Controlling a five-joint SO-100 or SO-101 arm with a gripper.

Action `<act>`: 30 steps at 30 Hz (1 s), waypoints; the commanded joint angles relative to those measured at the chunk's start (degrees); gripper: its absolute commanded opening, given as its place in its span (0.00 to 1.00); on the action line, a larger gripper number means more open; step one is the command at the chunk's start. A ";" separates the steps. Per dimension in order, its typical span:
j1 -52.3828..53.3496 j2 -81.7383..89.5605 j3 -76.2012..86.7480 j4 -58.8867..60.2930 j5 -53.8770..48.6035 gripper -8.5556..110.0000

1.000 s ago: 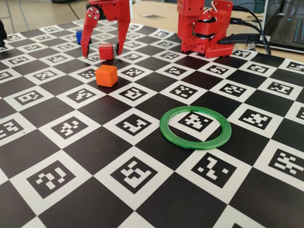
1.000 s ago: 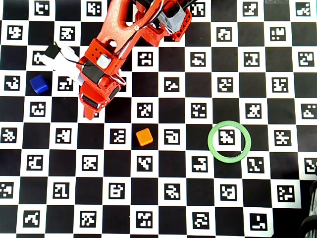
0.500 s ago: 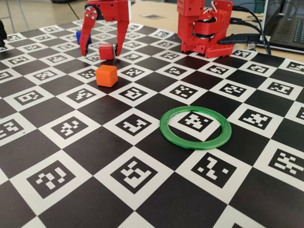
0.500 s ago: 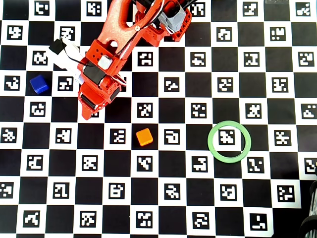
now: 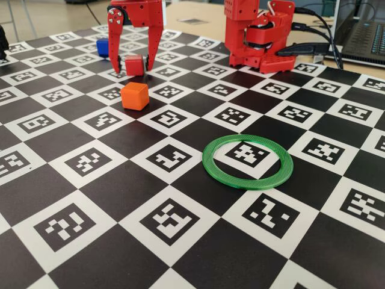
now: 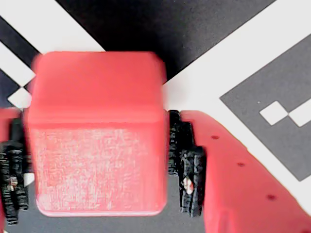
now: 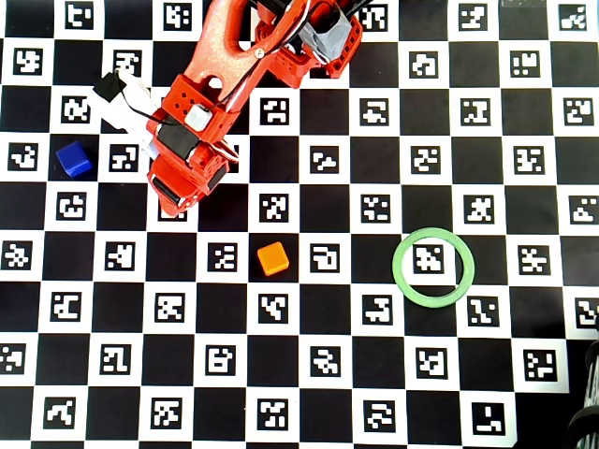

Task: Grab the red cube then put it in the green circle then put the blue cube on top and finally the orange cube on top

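Blue cube: at far left you have the small glossy deep-blue plastic cube (image 7: 73, 159); in the overhead view it sits on a black square left of the arm, well apart from the other cubes. In the fixed view (image 5: 103, 47) it shows just behind the gripper finger on the left of the picture.

Gripper: your red 2-finger gripper (image 6: 97, 165) is clenched on the red cube; in the wrist view the black ridged pads (image 6: 187, 167) press against both of its side faces. From overhead the gripper (image 7: 178, 192) points down at the board and hides the cube.

Red cube: the small glossy solid-red plastic cube (image 5: 134, 64) sits between the 2 fingers in the fixed view, at or just above the board; you cannot tell whether it is lifted. In the wrist view (image 6: 97, 131) it fills about a third of the frame.

Orange cube: the small bright-orange plastic cube (image 5: 134, 96) rests on the chequered marker board (image 5: 180, 241), near the gripper and in front of it in the fixed view; overhead (image 7: 273, 258) it lies between the gripper and the ring.

Green circle: the flat ridged green plastic ring (image 7: 432, 265) lies flat at right, well apart from all 3 cubes, with only a printed marker inside it (image 5: 248, 162).
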 commanded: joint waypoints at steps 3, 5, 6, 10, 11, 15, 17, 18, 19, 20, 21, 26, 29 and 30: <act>0.70 2.55 -1.67 -0.53 -0.35 0.13; 0.70 2.55 -1.67 -0.53 -0.62 0.11; 0.62 2.55 -1.67 -0.44 -0.70 0.11; 0.62 2.55 -1.58 -0.44 -0.88 0.11; 0.97 2.64 -1.67 -0.35 -1.05 0.11; 2.37 3.34 -3.78 2.29 -2.72 0.10; 2.55 3.52 -6.68 5.45 -4.48 0.10; 2.55 3.69 -8.53 7.38 -5.45 0.10; 2.29 3.87 -10.55 9.58 -6.24 0.10; 1.93 4.13 -12.74 11.69 -6.86 0.10; 1.41 4.57 -15.03 13.97 -7.29 0.10; -3.08 5.54 -27.07 24.35 -7.82 0.10; -7.56 5.54 -33.75 29.71 -7.91 0.09; -9.40 5.45 -35.60 31.20 -7.91 0.09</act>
